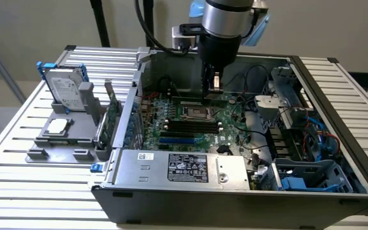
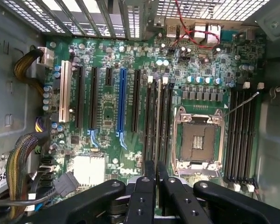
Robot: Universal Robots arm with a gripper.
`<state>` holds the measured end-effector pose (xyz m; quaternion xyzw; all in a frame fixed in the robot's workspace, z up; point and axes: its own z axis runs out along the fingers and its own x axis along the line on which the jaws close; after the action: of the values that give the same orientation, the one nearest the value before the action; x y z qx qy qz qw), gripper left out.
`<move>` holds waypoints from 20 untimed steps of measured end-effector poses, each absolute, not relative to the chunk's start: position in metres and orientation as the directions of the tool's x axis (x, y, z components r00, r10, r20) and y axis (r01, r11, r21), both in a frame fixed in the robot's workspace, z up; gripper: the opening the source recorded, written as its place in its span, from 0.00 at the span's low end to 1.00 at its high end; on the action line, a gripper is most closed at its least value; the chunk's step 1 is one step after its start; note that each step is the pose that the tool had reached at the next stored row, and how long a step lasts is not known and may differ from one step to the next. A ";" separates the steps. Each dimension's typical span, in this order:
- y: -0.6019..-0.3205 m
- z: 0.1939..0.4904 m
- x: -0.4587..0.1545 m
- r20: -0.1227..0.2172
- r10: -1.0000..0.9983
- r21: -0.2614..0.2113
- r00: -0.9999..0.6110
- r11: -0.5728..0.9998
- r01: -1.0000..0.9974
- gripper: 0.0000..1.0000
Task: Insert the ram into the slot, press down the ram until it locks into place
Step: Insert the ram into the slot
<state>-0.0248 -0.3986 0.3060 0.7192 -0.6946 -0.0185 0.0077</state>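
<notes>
Pinching ram [image 2: 157, 121] edge-on, gripper [image 2: 156, 168] fingers nearly closed on its top edge | ram upright, lengthwise along black slot [image 2: 153, 109] | seated or not: cannot tell | CPU socket [image 2: 199, 140] just beside slot bank | blue slot [image 2: 122, 100] farther across motherboard [image 2: 130, 151]

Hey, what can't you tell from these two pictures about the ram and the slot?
- Whether the ram is seated: the wrist view shows it edge-on over the black slots; in the exterior view its lower edge is too small to trace.
- State of the end clips: too small in both views.
- Ram's chips: edge-on in the wrist view, too small in the exterior view.
</notes>
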 end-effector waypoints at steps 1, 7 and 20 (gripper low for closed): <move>-0.399 0.304 -0.025 -0.016 -0.999 0.037 0.034 -0.035 -0.999 0.13; -0.400 0.293 -0.025 -0.016 -0.999 0.037 0.035 -0.035 -0.999 0.13; -0.400 0.270 -0.030 -0.015 -0.999 0.026 0.035 -0.035 -0.999 0.13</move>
<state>-0.0296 -0.4001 0.2697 0.7193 -0.6946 -0.0146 0.0041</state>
